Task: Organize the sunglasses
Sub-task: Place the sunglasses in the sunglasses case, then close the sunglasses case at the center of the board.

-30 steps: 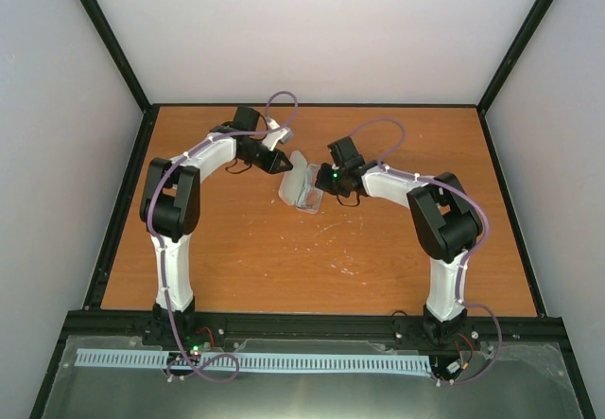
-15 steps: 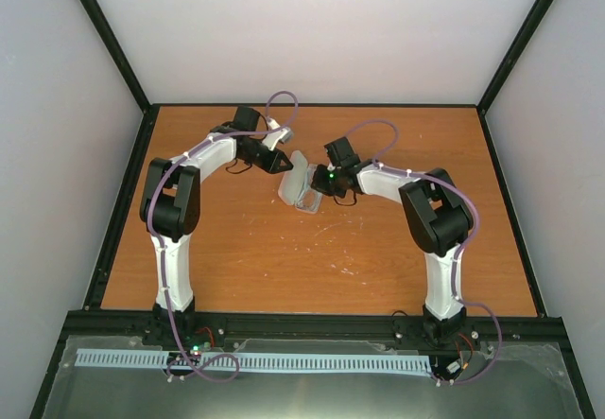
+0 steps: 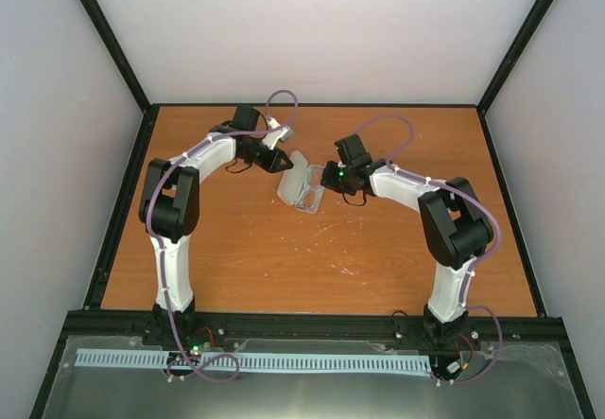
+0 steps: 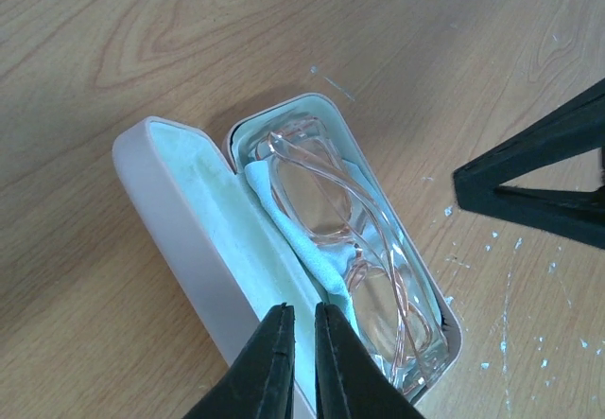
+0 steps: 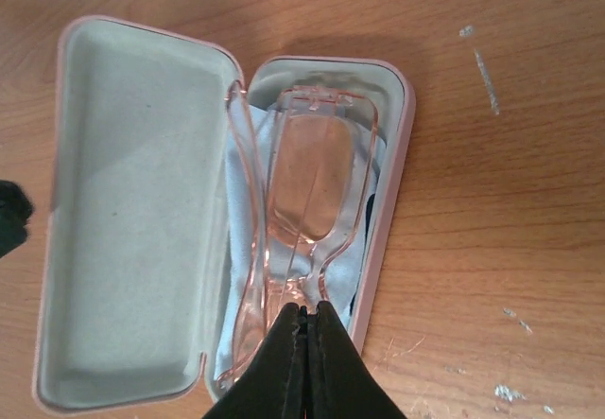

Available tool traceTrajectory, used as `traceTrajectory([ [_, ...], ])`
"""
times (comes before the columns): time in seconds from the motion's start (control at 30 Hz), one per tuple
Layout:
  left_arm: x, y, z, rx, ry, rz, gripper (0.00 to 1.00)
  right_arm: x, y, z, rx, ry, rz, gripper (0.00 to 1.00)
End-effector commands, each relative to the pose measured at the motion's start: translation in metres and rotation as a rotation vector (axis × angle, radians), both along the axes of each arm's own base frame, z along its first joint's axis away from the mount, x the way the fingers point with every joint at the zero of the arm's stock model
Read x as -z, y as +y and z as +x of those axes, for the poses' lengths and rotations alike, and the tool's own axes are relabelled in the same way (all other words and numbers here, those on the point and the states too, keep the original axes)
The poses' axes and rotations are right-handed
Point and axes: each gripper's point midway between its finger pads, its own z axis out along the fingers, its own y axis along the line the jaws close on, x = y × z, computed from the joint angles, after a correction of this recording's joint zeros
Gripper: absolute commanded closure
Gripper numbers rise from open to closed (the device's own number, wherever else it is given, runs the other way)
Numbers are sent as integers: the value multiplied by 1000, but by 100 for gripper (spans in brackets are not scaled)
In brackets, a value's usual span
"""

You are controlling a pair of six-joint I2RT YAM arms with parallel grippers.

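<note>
The pink case point(image 3: 299, 186) lies open at mid-table, with its grey-lined lid point(image 4: 189, 211) to the left of its tray. Translucent reddish sunglasses point(image 4: 321, 192) lie folded in the tray on a light-blue cloth point(image 4: 312, 260). My left gripper point(image 4: 302, 310) hovers over the lid's lining. Only a thin slit shows between its fingers, with nothing in it. My right gripper point(image 5: 304, 307) is shut, its tips at the bridge of the sunglasses point(image 5: 317, 173), above the cloth point(image 5: 346, 272). From above, the left gripper point(image 3: 284, 163) and right gripper point(image 3: 325, 181) flank the case.
The orange wood table point(image 3: 236, 249) carries white flecks and scratches point(image 3: 326, 239) in front of the case. Black frame rails point(image 3: 123, 201) and pale walls close it in on three sides. The right gripper shows as a black wedge point(image 4: 539, 173) beside the tray.
The right arm's elbow swung out to the right. Its gripper dipped left toward the case, then came back a little. The left arm and the case stayed put.
</note>
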Motion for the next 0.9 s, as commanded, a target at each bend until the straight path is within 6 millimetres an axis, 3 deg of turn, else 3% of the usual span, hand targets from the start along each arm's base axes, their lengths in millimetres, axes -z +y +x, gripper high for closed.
traceTrajectory([
  [0.0,-25,-4,2,6,-55,-20,90,18,3,3,-13,44,-22,97],
  [0.5,-26,-2,6,-8,-71,0,90,51,10,2,-37,135,-36,97],
  [0.87,-51,27,28,-141,-220,45,90,65,9,-2,-47,166,-54,97],
])
